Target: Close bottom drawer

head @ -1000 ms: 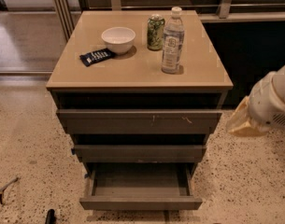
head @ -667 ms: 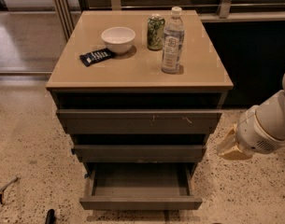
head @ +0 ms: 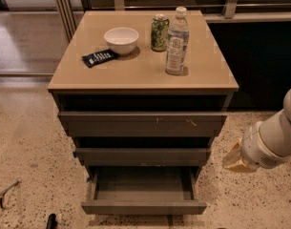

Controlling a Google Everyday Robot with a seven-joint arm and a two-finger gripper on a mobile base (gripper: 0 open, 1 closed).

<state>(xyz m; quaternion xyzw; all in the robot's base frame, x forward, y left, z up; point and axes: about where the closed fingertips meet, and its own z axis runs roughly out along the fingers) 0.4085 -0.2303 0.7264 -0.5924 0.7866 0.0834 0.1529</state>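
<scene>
The bottom drawer (head: 144, 206) is the lowest of three dark grey-brown drawers in a cabinet. It is pulled out, and its shallow grey box (head: 144, 186) shows empty. My gripper (head: 234, 159) hangs at the end of the white arm (head: 274, 141) to the right of the cabinet, level with the middle drawer (head: 142, 155) and apart from it. It is above and to the right of the bottom drawer's front.
The cabinet's tan top (head: 145, 73) carries a white bowl (head: 121, 39), a green can (head: 160, 32), a clear water bottle (head: 176, 41) and a dark snack packet (head: 99, 57). The top drawer (head: 142, 123) has white scratch marks. Speckled floor surrounds the cabinet.
The arm and gripper have moved down and to the left, closer to the cabinet's right side. The drawers have not moved.
</scene>
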